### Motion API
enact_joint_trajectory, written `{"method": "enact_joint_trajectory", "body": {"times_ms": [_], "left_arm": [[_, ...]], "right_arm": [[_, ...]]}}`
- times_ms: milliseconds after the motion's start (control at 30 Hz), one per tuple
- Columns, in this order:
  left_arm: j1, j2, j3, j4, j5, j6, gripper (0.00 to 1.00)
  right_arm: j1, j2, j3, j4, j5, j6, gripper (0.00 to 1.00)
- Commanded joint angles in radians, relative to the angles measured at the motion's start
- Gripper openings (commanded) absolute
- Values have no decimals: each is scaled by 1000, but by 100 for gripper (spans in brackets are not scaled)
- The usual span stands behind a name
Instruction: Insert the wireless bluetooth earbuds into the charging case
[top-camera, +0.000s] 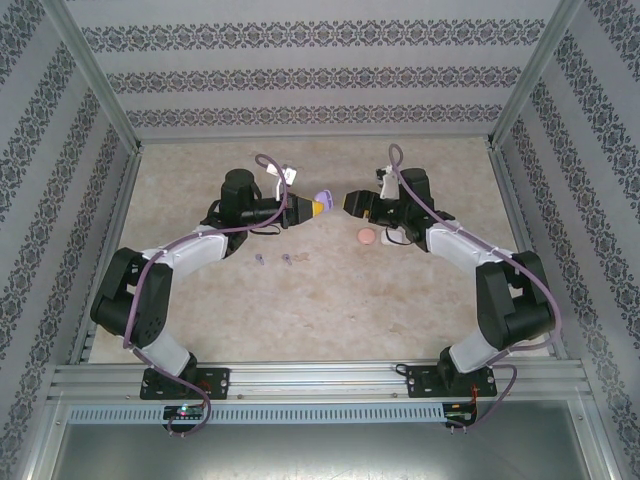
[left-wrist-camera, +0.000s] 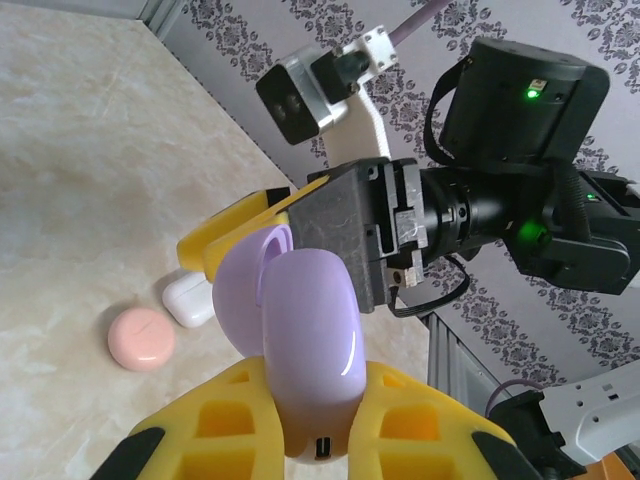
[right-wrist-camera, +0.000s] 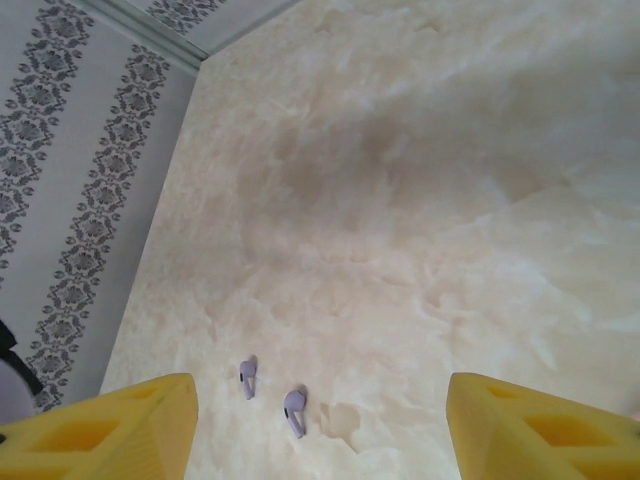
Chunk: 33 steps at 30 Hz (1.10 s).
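- Left wrist view has the left gripper (left-wrist-camera: 315, 445) clamped by its yellow padded fingers on the glossy lilac rounded charging case (left-wrist-camera: 318, 350). The case is held off the table with its port end toward the camera. A second lilac lobe behind it looks like the lid tipped up, though I cannot be sure.
- Held this way, the case is presented to the right gripper (top-camera: 352, 202), which faces it closely from the other side. Its yellow fingers stand apart with nothing between them, probably to take the lid or steady the case.
- Two small lilac stemmed earbuds (right-wrist-camera: 294, 410) lie loose on the table just beside each other. They are left of the middle, nearer the near edge than both grippers and well apart from the case they belong in. Neither is yet inserted.
- A round pink case (left-wrist-camera: 141, 338) and a white case (left-wrist-camera: 190, 300) sit closed just beside each other, right of the middle, near the right arm.
- The table (top-camera: 330, 310) is pale beige and marbled. Wallpaper panels with grey patterned stripes, set in an aluminium frame, enclose it on three sides.
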Motion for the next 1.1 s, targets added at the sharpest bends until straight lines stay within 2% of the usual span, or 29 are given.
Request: {"method": "enact_joint_trajectory", "body": {"times_ms": [0, 133, 267, 600, 1067], "left_arm": [[-3, -26, 26, 45, 26, 15, 0], [-3, -19, 25, 63, 32, 3, 0], [-3, -20, 30, 63, 34, 0, 0], [-3, -32, 37, 50, 36, 5, 0], [-3, -33, 37, 53, 45, 0, 0]], "right_arm": [[4, -62, -12, 17, -37, 19, 67], [19, -139, -26, 17, -111, 11, 67], [52, -173, -12, 5, -122, -3, 64], [82, -133, 27, -4, -95, -2, 50], [86, -86, 59, 4, -81, 7, 47]]}}
